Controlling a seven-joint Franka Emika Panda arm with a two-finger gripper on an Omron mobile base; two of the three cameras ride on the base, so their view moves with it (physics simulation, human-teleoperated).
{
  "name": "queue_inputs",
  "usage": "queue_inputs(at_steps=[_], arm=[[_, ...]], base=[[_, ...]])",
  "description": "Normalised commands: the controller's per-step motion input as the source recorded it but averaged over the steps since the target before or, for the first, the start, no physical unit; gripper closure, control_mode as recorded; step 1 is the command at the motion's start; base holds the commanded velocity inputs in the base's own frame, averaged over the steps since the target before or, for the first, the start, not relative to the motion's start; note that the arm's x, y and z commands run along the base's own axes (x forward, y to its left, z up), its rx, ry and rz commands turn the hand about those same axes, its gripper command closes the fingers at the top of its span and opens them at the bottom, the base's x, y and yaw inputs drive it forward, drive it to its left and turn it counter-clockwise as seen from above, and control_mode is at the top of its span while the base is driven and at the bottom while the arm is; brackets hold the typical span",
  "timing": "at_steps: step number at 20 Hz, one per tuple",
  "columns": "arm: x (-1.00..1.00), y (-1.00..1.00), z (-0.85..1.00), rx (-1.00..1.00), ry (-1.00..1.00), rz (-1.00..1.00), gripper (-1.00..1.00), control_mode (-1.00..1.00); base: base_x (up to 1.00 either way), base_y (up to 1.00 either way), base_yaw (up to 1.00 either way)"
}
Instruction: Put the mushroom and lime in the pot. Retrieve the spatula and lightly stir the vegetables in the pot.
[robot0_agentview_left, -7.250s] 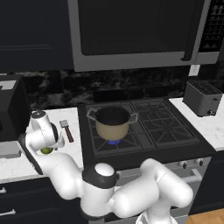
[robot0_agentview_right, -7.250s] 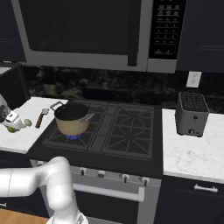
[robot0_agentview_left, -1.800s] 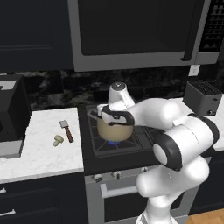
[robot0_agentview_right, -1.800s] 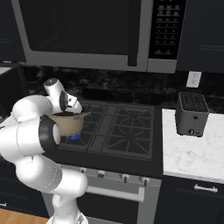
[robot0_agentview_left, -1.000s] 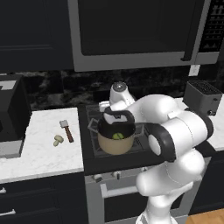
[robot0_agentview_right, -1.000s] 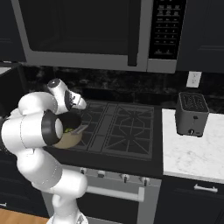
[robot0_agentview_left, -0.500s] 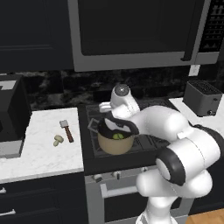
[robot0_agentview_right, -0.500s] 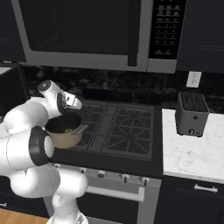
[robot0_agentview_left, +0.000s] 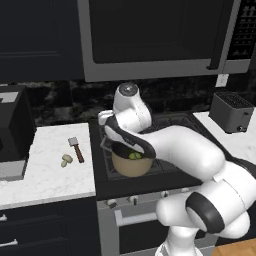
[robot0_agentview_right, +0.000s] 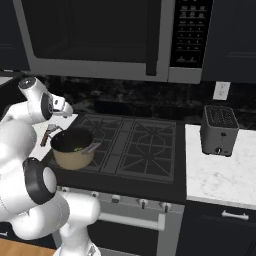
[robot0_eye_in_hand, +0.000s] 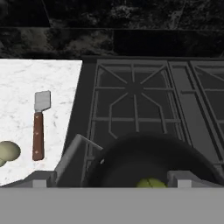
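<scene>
I see a countertop (robot0_agentview_left: 45, 175) of white veined marble, polished; the spatula (robot0_eye_in_hand: 39, 124) has a grey metal blade and wooden handle; the pot (robot0_agentview_right: 73, 150) looks matt tan; black cast grates (robot0_agentview_right: 135, 145).

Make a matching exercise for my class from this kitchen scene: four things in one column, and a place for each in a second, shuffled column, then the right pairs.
Things:
1. lime
2. mushroom
3. spatula
4. toaster

Places:
A. on the white counter right of the stove
B. inside the pot
C. on the left counter, nearer the front edge
D. on the left counter, blade pointing to the back wall

Pairs: 1-B, 2-C, 3-D, 4-A
</scene>
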Motion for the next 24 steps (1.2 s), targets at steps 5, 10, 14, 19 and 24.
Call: queue_inputs(at_steps=[5,10,14,19,24], arm=[[-0.31,1.0,-0.07,-0.12,0.1,0.05,-1.0,-1.0],[-0.33,1.0,-0.37,-0.17,0.01,0.01,-1.0,-1.0],[-0.09,1.0,-0.46,-0.12,0.04,0.0,-1.0,-1.0],[0.11,0.68,-0.55,-0.05,0.12,0.0,-1.0,-1.0],[0.24,0.47,-0.56,-0.01,0.13,0.0,-1.0,-1.0]], base=[[0.0,0.0,0.0],[0.0,0.0,0.0],[0.0,0.0,0.0],[0.0,0.0,0.0],[0.0,0.0,0.0]])
